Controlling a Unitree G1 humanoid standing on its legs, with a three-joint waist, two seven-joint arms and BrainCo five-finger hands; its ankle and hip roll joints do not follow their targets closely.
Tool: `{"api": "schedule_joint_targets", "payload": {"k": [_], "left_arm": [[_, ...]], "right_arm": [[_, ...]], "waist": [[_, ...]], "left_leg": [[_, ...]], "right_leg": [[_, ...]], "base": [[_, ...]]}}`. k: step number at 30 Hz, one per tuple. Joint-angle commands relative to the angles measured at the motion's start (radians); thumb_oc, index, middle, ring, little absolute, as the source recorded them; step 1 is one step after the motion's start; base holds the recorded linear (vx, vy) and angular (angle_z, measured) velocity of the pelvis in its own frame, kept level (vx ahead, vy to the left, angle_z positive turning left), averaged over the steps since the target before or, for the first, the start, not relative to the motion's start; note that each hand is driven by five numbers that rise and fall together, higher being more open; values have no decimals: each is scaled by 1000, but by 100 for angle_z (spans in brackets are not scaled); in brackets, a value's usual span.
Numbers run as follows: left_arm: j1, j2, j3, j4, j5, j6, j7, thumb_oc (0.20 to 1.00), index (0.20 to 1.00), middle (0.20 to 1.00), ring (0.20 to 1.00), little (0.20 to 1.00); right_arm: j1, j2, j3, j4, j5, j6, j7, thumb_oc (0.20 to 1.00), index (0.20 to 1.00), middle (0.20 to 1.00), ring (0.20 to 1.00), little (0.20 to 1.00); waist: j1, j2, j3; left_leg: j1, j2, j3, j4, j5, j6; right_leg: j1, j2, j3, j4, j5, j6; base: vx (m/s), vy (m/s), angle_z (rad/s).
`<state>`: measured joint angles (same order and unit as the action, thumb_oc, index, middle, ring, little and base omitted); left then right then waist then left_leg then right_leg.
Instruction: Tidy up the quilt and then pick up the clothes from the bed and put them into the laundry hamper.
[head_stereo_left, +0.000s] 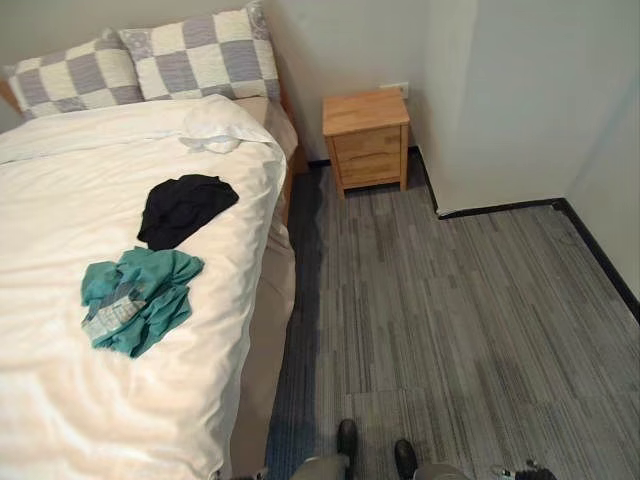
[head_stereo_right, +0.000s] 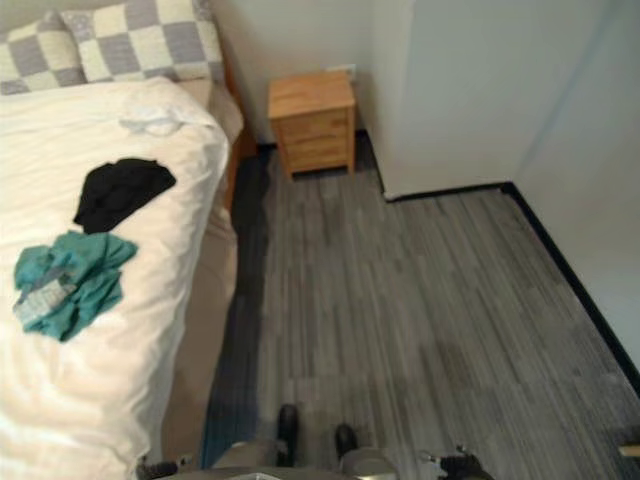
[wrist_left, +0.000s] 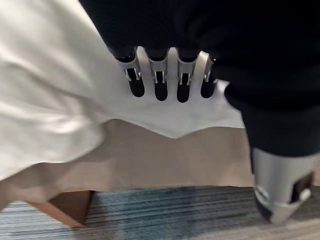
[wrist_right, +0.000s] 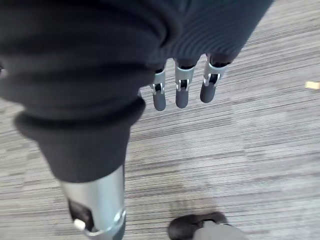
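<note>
Left eye view, black garment (head_stereo_left: 185, 207) and teal garment (head_stereo_left: 138, 298) on white quilt (head_stereo_left: 60, 250), no legible writing, left robot hand (wrist_left: 165, 75) and right robot hand (wrist_right: 182, 85) fingers straight, empty.

Both hands, the left hand (wrist_left: 200, 60) and the right hand (wrist_right: 165, 60), wear dark ribbed covers; silver fingers (wrist_left: 160, 80) end in dark tips, thumbs silver-grey.

A white quilt (head_stereo_left: 120, 300) is spread over the bed, slightly rumpled. A crumpled black garment (head_stereo_left: 183, 207) is laid on it, with a bunched teal garment (head_stereo_left: 138, 298) just beside.
</note>
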<state>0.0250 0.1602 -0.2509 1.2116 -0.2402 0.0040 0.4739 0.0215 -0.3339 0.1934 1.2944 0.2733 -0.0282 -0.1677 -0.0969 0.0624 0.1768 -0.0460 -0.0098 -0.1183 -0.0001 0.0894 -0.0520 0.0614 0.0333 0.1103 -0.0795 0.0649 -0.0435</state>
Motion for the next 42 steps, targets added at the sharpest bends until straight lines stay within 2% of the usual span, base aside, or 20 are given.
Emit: {"api": "schedule_joint_targets", "payload": {"k": [1, 3, 4, 7, 10, 15, 18, 20, 21, 24, 26, 28, 32, 36, 37, 38, 39, 40, 41, 42], "left_arm": [[-28, 43, -31, -12, 65, -1, 9, 1000, 1000, 1000, 1000, 1000], [-42, 45, -50, -15, 62, -7, 16, 1000, 1000, 1000, 1000, 1000], [-32, 57, 37, 33, -64, -34, -222, 1000, 1000, 1000, 1000, 1000], [-41, 46, 15, 22, -41, -17, -192, 1000, 1000, 1000, 1000, 1000], [-51, 41, 2, 26, -81, 12, -178, 1000, 1000, 1000, 1000, 1000], [-53, 31, 23, 48, -99, 29, -177, 1000, 1000, 1000, 1000, 1000], [-53, 31, 34, 58, -69, 31, -183, 1000, 1000, 1000, 1000, 1000], [-49, 31, 28, 62, -49, 45, -171, 1000, 1000, 1000, 1000, 1000], [-49, 31, 24, 63, -59, 51, -169, 1000, 1000, 1000, 1000, 1000], [-56, 47, 21, 46, -70, 64, -182, 1000, 1000, 1000, 1000, 1000], [-64, 47, 18, 45, -61, 65, -168, 1000, 1000, 1000, 1000, 1000], [-67, 43, 17, 50, -63, 69, -162, 1000, 1000, 1000, 1000, 1000], [-63, 42, 7, 52, -23, 86, -171, 1000, 1000, 1000, 1000, 1000], [-63, 42, 6, 52, -23, 86, -171, 1000, 1000, 1000, 1000, 1000], [-38, 30, 15, 48, -29, 103, -139, 1000, 1000, 1000, 1000, 1000], [-32, 29, 18, 42, -31, 104, -148, 1000, 1000, 1000, 1000, 1000], [-22, 24, 19, 34, -11, 59, -161, 1000, 1000, 1000, 1000, 1000], [-18, 20, 26, 27, -12, 56, -158, 1000, 1000, 1000, 1000, 1000], [-15, 15, 32, 10, -14, 45, -156, 1000, 1000, 1000, 1000, 1000], [-16, 14, 31, 6, -9, 44, -161, 1000, 1000, 1000, 1000, 1000]], "right_arm": [[-10, 33, 1, -33, -62, 8, -11, 1000, 1000, 1000, 1000, 1000], [-8, 44, 11, -30, -51, 4, -32, 1000, 1000, 1000, 1000, 1000], [-29, 103, -44, -47, 65, -29, 93, 1000, 1000, 1000, 1000, 1000], [-33, 99, -32, -56, 62, 3, 90, 1000, 1000, 1000, 1000, 1000], [-33, 93, -38, -42, 78, 31, 96, 1000, 1000, 1000, 1000, 1000], [-34, 93, -41, -23, 61, 33, 72, 1000, 1000, 1000, 1000, 1000], [-33, 100, -48, -24, 68, 22, 62, 1000, 1000, 1000, 1000, 1000], [-27, 100, -49, -46, 80, 33, 62, 1000, 1000, 1000, 1000, 1000], [-26, 99, -51, -50, 76, 38, 63, 1000, 1000, 1000, 1000, 1000], [-20, 104, -49, -44, 73, 46, 58, 1000, 1000, 1000, 1000, 1000], [-18, 103, -54, -32, 65, 62, 72, 1000, 1000, 1000, 1000, 1000], [-5, 109, -63, -25, 51, 63, 76, 1000, 1000, 1000, 1000, 1000], [39, 123, -75, -24, 51, 69, 69, 1000, 1000, 1000, 1000, 1000], [39, 123, -75, -24, 51, 69, 69, 1000, 1000, 1000, 1000, 1000], [60, 121, -88, -14, 3, 121, 60, 1000, 1000, 1000, 1000, 1000], [62, 119, -92, -6, -13, 116, 58, 1000, 1000, 1000, 1000, 1000], [69, 105, -104, 11, 9, 42, 56, 1000, 1000, 1000, 1000, 1000], [64, 96, -104, 7, 4, 36, 56, 1000, 1000, 1000, 1000, 1000], [50, 66, -111, -2, 8, 16, 56, 1000, 1000, 1000, 1000, 1000], [46, 60, -115, -2, 21, 11, 57, 1000, 1000, 1000, 1000, 1000]], "waist": [[2, -25, 38], [-2, -29, 37], [64, -65, -6], [58, -68, -24], [53, -69, -37], [60, -70, -41], [72, -65, -21], [65, -48, 10], [64, -46, 22], [32, -68, 79], [0, -83, 106], [-18, -80, 114], [-55, -82, 122], [-55, -82, 122], [-82, -68, 84], [-90, -61, 63], [-104, -32, 23], [-104, -26, 18], [-85, -50, 19], [-74, -63, 22]], "left_leg": [[32, -30, 35, -5, -43, 43], [36, -28, 48, -7, -48, 47], [38, 1, 82, -71, -84, 56], [54, -10, 82, -87, -85, 53], [62, -16, 82, -86, -88, 53], [54, -26, 87, -58, -98, 64], [15, -42, 93, 6, -117, 101], [7, -38, 107, 38, -126, 133], [5, -39, 118, 47, -132, 137], [39, -52, 133, 72, -178, 122], [69, -63, 122, 81, -211, 120], [96, -65, 104, 86, -231, 123], [168, -75, 61, 136, -308, 136], [168, -74, 61, 137, -309, 136], [264, -44, 82, 197, -386, 101], [299, -29, 77, 217, -378, 79], [328, 44, 93, 322, -251, 23], [315, 71, 107, 387, -180, 9], [120, 85, 112, 644, -71, -1], [46, 69, 110, 698, -52, 3]], "right_leg": [[-76, -76, -17, 66, 34, 162], [-82, -77, -20, 62, 40, 167], [-142, -144, -167, 125, -1, 206], [-120, -124, -159, 84, 8, 199], [-105, -108, -138, 68, 7, 192], [-104, -129, -128, 100, -5, 198], [-132, -176, -138, 242, -53, 203], [-220, -205, -147, 476, 1, 180], [-244, -214, -158, 502, 16, 174], [-326, -187, -204, 310, 70, 204], [-366, -150, -175, 109, 112, 232], [-380, -131, -155, 43, 126, 242], [-394, -126, -111, 14, 149, 248], [-393, -125, -111, 14, 149, 248], [-356, -124, -107, 76, 116, 220], [-363, -125, -93, 118, 112, 212], [-348, -107, -95, 195, 86, 183], [-329, -93, -96, 208, 73, 170], [-246, -86, -75, 205, 40, 123], [-225, -96, -72, 201, 32, 113]], "base": [[14, 43, -39], [-3, 28, -33], [1, 16, -14], [27, 23, -24], [49, 38, -18], [74, 109, 0], [107, 147, -15], [166, 163, -12], [184, 85, -31], [395, -123, -18], [506, -185, 4], [511, -134, 24], [574, -148, 42], [226, -64, 30], [993, -296, -49], [1536, -454, -22], [848, -253, 38], [984, -347, 92], [497, -224, 121], [495, -212, 99]]}}
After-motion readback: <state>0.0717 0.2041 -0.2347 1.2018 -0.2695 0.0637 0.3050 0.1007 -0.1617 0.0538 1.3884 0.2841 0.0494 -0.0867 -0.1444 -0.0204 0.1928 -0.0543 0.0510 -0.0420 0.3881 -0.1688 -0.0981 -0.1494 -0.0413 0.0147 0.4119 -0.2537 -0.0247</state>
